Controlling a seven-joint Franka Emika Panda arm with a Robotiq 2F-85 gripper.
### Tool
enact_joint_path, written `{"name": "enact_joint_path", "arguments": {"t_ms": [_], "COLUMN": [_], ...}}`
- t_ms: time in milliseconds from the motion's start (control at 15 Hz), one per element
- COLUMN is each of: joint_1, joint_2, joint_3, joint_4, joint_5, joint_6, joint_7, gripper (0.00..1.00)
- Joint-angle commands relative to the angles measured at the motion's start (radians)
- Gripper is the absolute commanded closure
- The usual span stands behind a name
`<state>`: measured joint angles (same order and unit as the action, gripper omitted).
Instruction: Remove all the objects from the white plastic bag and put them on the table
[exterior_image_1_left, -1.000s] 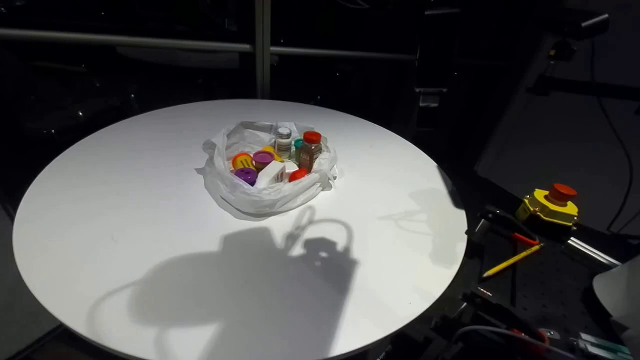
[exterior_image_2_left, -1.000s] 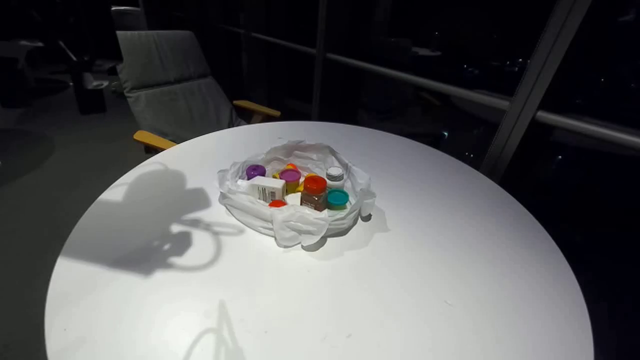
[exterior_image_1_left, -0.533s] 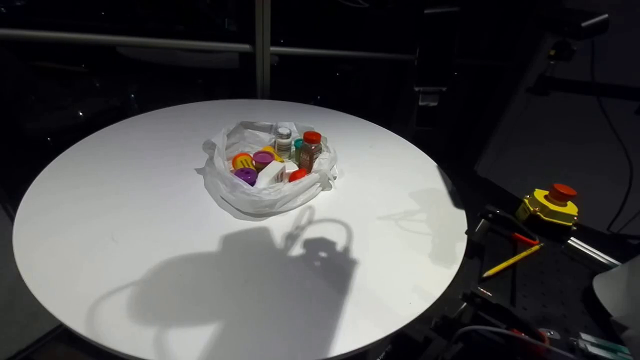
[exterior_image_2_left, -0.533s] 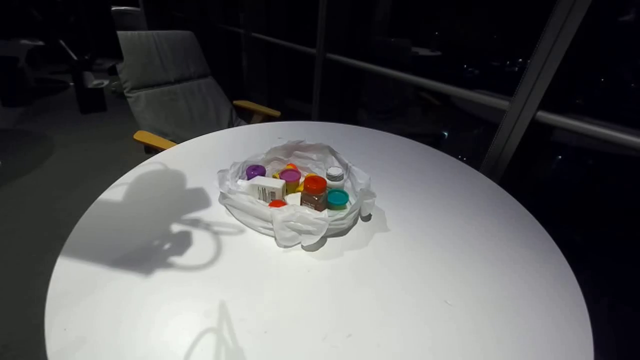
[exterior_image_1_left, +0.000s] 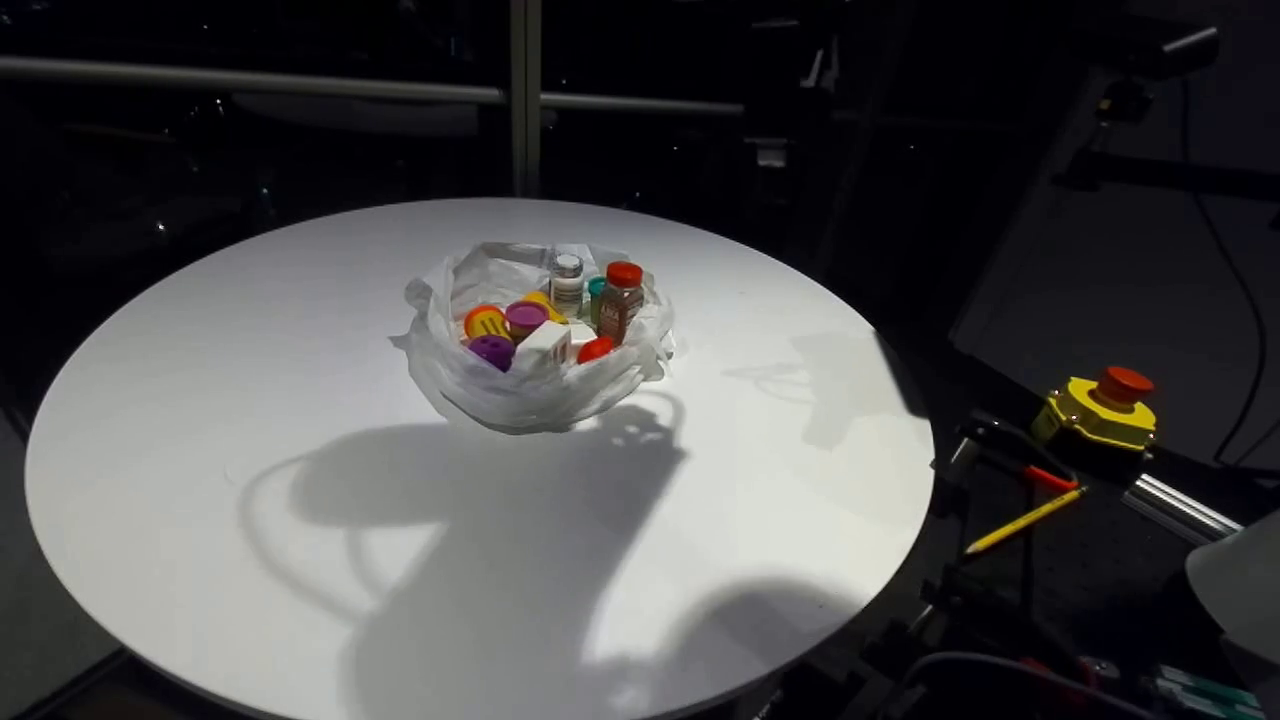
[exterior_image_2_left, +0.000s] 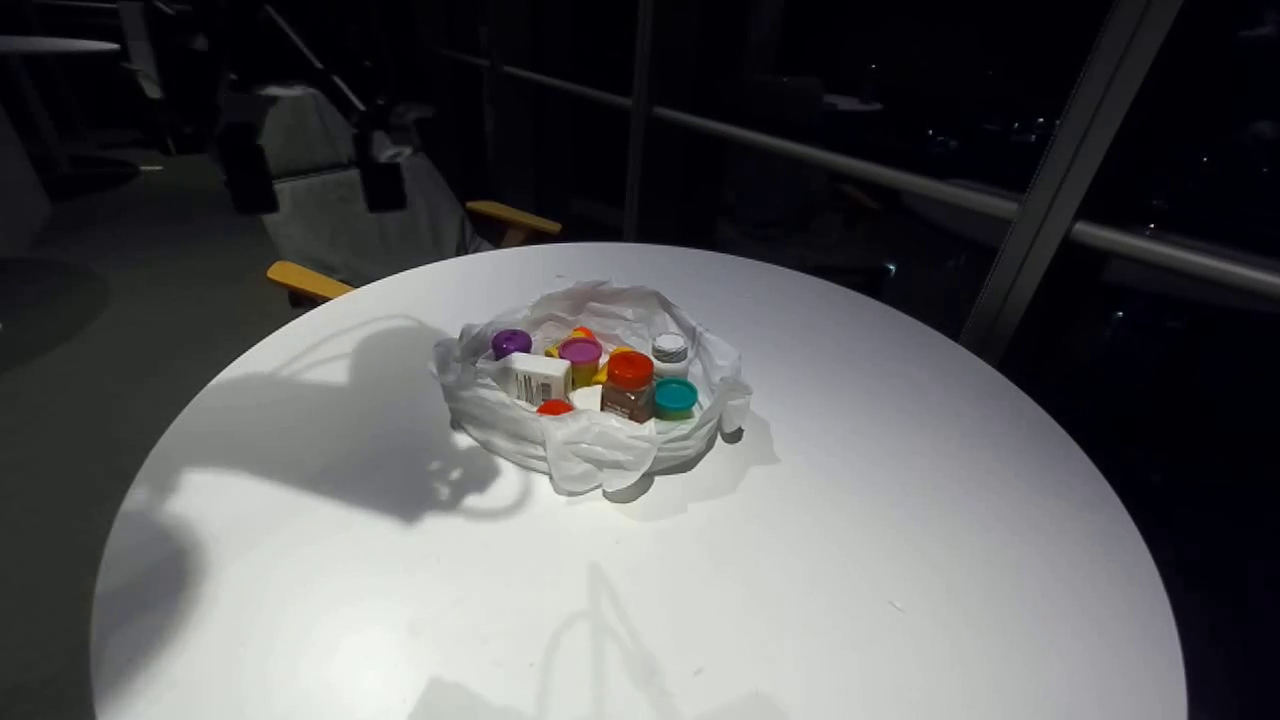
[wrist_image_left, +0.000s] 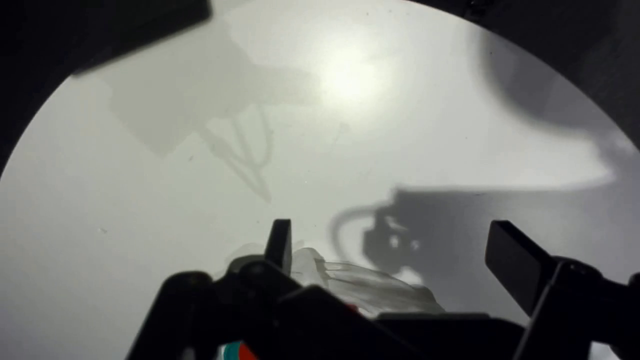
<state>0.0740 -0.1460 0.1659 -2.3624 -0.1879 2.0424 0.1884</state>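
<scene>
In both exterior views the white plastic bag (exterior_image_2_left: 600, 450) rests on the table (exterior_image_2_left: 900, 520), its mouth spread around the objects (exterior_image_1_left: 526, 318). In an exterior view the orange-rimmed yellow jar (exterior_image_1_left: 486, 325) shows its dark markings at the left of the bag, and the red-capped bottle (exterior_image_1_left: 618, 310) partly covers the teal-lidded jar (exterior_image_1_left: 596, 292); a yellow-and-red device (exterior_image_1_left: 1100, 422) and a pencil (exterior_image_1_left: 1025, 520) are at the right of the frame. In an exterior view with a chair (exterior_image_2_left: 325, 215) at the upper left, the teal lid (exterior_image_2_left: 676, 396) is in plain sight and the white container (exterior_image_2_left: 540, 380) displays its barcode. The wrist view shows the jaws wide apart at the bottom of the frame, the table between them; most of the bag is covered or cut off, leaving a wrinkled edge and slivers of teal and red.
</scene>
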Motion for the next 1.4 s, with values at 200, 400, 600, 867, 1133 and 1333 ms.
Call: {"name": "enact_joint_path", "arguments": {"t_ms": [200,400,600,867,1133,1333], "joint_1": [-0.034,-0.024,-0.008,0.028,0.049,0.053], "joint_2": [0.331,0.447,0.53,0.597,0.647,0.677], "joint_3": [-0.094,-0.13,-0.165,-0.222,-0.264,-0.283], "joint_4": [0.213,0.253,0.288,0.332,0.376,0.41], "joint_5": [0.056,0.026,0.008,-0.035,-0.048,-0.044], "joint_6": [0.224,0.314,0.38,0.422,0.439,0.442], "joint_7": [0.017,0.051,0.087,0.149,0.185,0.196], "gripper": [0.0,0.0,0.0,0.0,0.0,0.0]}}
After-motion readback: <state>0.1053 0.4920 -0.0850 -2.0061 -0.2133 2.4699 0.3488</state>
